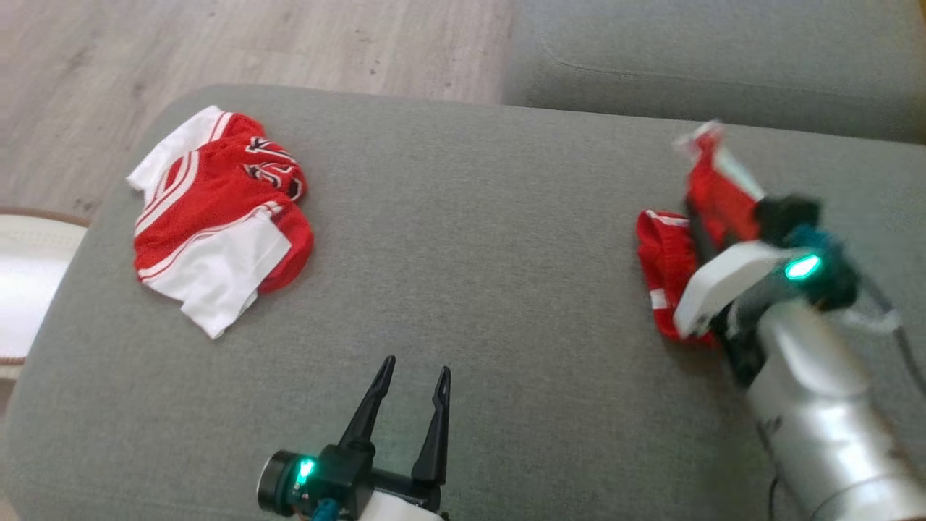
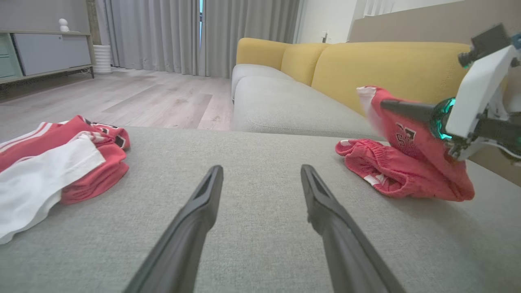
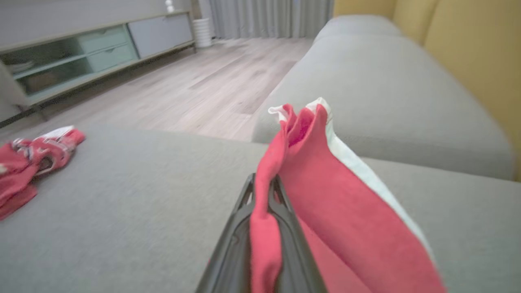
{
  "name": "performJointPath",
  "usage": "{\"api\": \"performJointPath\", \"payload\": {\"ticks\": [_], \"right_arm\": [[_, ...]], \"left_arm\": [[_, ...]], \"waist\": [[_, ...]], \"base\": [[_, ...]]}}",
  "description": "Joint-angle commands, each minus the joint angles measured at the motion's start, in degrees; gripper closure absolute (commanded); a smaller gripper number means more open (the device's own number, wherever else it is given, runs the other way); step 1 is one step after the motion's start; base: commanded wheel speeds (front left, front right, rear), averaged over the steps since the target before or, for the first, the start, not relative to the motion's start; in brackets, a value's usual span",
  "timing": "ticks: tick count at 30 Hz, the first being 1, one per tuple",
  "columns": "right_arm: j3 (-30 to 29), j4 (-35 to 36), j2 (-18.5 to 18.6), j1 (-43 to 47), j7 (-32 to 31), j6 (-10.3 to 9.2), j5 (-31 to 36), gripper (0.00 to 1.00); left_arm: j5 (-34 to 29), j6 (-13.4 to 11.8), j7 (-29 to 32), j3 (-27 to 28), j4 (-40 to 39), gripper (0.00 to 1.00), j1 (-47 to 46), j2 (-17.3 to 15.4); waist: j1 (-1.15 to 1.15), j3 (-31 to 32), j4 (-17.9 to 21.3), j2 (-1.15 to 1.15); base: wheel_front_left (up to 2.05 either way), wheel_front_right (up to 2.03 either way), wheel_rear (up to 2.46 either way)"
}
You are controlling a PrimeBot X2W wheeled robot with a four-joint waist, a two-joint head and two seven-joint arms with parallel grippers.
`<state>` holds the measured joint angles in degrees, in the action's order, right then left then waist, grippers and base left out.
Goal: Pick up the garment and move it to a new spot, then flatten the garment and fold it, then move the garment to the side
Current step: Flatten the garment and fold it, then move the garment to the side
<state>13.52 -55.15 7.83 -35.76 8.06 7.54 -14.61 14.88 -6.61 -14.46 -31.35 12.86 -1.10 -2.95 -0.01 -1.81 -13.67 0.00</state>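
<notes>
A red garment (image 1: 669,253) with white trim lies at the right of the grey cushion (image 1: 470,239). One end of it is lifted off the cushion, and my right gripper (image 1: 696,210) is shut on that end. In the right wrist view the red cloth (image 3: 325,195) is pinched between my right gripper's (image 3: 262,181) fingers and hangs down to the right. In the left wrist view the garment (image 2: 407,162) drapes from that gripper (image 2: 384,106) onto the cushion. My left gripper (image 1: 418,365) hovers open and holds nothing near the cushion's front edge, its fingers (image 2: 203,203) spread wide over bare fabric.
A second red and white garment (image 1: 217,210) lies crumpled at the cushion's far left (image 2: 53,167). Wooden floor (image 1: 253,43) runs beyond the far edge. Another grey sofa seat (image 1: 723,58) with yellow backs (image 2: 386,65) lies behind. A low cabinet (image 3: 93,53) stands across the room.
</notes>
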Motion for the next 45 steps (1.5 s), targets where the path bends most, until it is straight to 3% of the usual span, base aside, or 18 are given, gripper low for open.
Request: {"api": "performJointPath", "payload": {"ticks": [1, 2, 3, 11, 15, 20, 23, 32, 45], "right_arm": [[1.8, 1.8, -0.7, 0.7, -0.2, -0.05, -0.3, 0.80], [2.6, 2.0, -1.2, 1.5, -0.6, -0.05, -0.6, 0.61], [3.1, 2.4, -1.5, 2.3, -0.6, -0.05, -1.1, 0.00], [1.4, 12.6, -1.0, 9.5, 5.9, -0.05, -5.3, 0.00], [-2.8, 20.9, 0.8, 15.2, 6.8, -0.05, -4.1, 0.00], [-8.9, 34.7, -0.2, 25.9, 6.9, -0.05, -3.2, 0.00], [-11.2, 39.4, -0.9, 32.9, 6.9, -0.05, -1.8, 0.00], [-12.8, 42.9, -3.2, 45.2, 6.9, -0.05, -0.1, 0.00], [-12.7, 43.4, -4.3, 46.9, 6.9, -0.05, 0.5, 0.00]], "left_arm": [[0.5, -0.1, -0.5, 1.6, -1.4, 0.00, -1.0, 0.1], [0.6, -0.1, -0.5, 1.5, -1.3, 0.00, -1.0, 0.1], [0.7, -0.2, -0.5, 1.6, -1.2, 0.00, -1.0, 0.1], [2.2, -1.0, -0.5, 3.7, -3.0, 0.00, 0.7, 0.1], [3.2, -2.0, -0.5, 5.8, -3.9, 0.00, 2.1, 0.1], [2.5, -3.4, -0.5, 8.2, -5.0, 0.00, 3.2, 0.1], [1.7, -3.6, -0.5, 9.0, -5.5, 0.00, 4.0, 0.1], [-0.2, -2.7, -0.5, 9.9, -4.8, 0.00, 8.3, 0.1], [-1.7, -1.9, -0.5, 9.9, -3.7, 0.00, 9.3, 0.1]], "waist": [[0.01, 0.1, -0.6, 0.00], [0.01, 0.2, -0.9, 0.00], [0.01, 0.2, -1.0, 0.00], [0.01, 2.2, 0.7, 0.00], [0.01, 4.1, 3.4, 0.00], [0.01, 6.6, 6.4, 0.00], [0.01, 8.0, 7.6, 0.00], [0.01, 10.7, 9.9, 0.00], [0.01, 11.6, 9.9, 0.00]], "base": [[0.00, 0.00, 0.00], [0.00, 0.00, 0.00], [0.00, 0.00, 0.00], [0.00, 0.00, 0.00], [0.00, 0.00, 0.00], [0.00, 0.00, 0.00], [0.00, 0.00, 0.00], [0.00, 0.00, 0.00], [0.00, 0.00, 0.00]]}}
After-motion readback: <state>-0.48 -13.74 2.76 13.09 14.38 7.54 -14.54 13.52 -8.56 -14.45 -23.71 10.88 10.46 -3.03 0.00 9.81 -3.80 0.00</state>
